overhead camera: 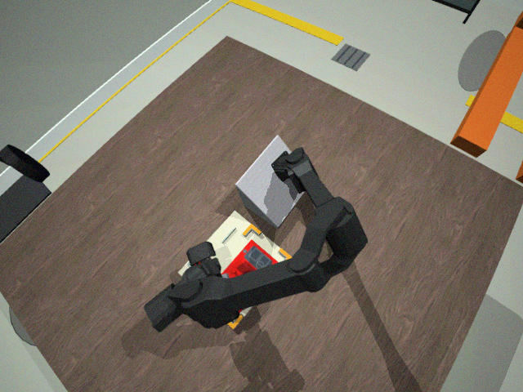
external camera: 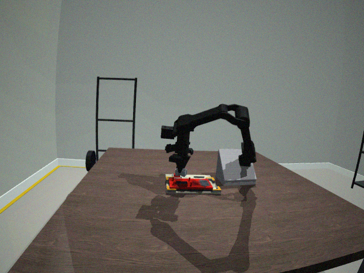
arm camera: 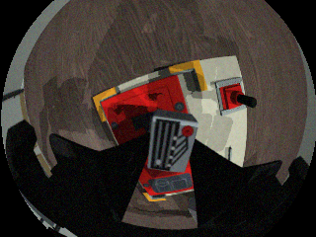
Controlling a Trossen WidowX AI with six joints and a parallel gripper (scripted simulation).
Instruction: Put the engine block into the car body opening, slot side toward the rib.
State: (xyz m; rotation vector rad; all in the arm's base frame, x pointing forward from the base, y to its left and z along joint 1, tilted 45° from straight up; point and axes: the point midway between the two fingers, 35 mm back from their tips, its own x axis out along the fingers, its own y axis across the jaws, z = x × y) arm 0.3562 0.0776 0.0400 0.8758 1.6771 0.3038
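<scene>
The black fingers of the gripper (external camera: 180, 172) (arm camera: 173, 148) stand partway apart, closed on the grey rectangular engine block with dark grooves and a red round cap (external camera: 182, 172) (arm camera: 172, 143). The block hangs over the red car body (overhead camera: 252, 262) (external camera: 194, 183) (arm camera: 143, 106), set in a cream tray with orange corners (overhead camera: 234, 217) (external camera: 219, 192) (arm camera: 217, 118). Outward, the grey wedge (overhead camera: 264, 177) (external camera: 235, 167) stands beside the tray, farther from the worktop's near edge as I face it.

To do this well, I'd line the block up over the opening, turn its slot side to the rib, lower it straight until it bottoms out, then spread the fingers gently and rise clear.

The arm covers part of the car body from above; the opening is largely hidden beneath the block, and I can't make out the rib or the remaining gap.
</scene>
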